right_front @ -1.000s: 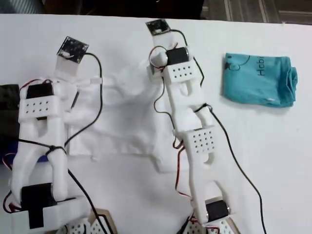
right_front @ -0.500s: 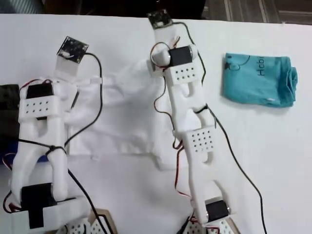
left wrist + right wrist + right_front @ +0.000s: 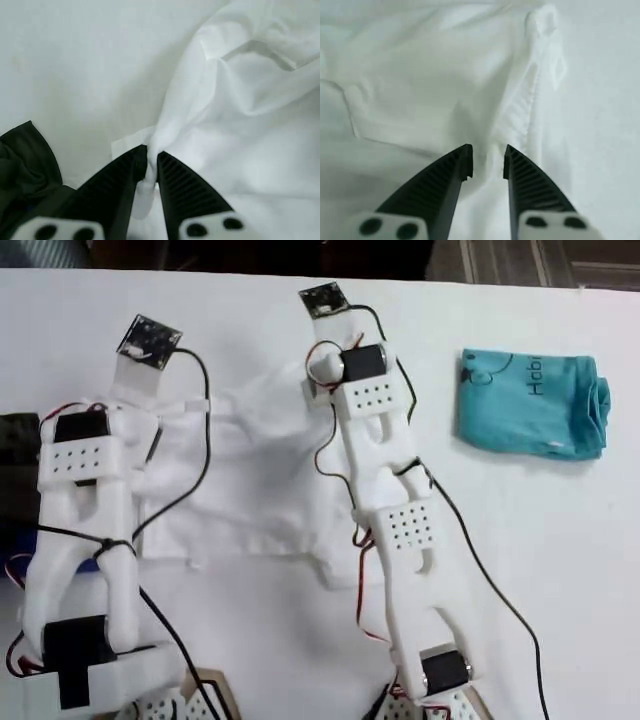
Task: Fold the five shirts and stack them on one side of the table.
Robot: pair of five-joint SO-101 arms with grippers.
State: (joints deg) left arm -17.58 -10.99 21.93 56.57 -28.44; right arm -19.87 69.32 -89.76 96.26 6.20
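A white shirt (image 3: 250, 490) lies crumpled on the white table between my two arms. My left gripper (image 3: 151, 156) is shut on a pinched edge of the white shirt (image 3: 240, 115) at its left side; in the high view the left gripper (image 3: 172, 405) sits at the shirt's far left corner. The right gripper (image 3: 487, 159) is partly open over a fold of the white shirt (image 3: 420, 85) beside its stitched hem, at the shirt's far right corner (image 3: 318, 370). A folded teal shirt (image 3: 530, 405) rests on the right side of the table.
A black shirt (image 3: 15, 455) lies at the table's left edge, next to the left arm, and the black shirt (image 3: 25, 165) appears beside the left fingers. Cables run along both arms. Bare table (image 3: 560, 570) lies to the right front.
The right arm pushed its gripper away toward the far edge, then drew back slightly; the shirt's far right corner shifted with it. The left arm has kept still.
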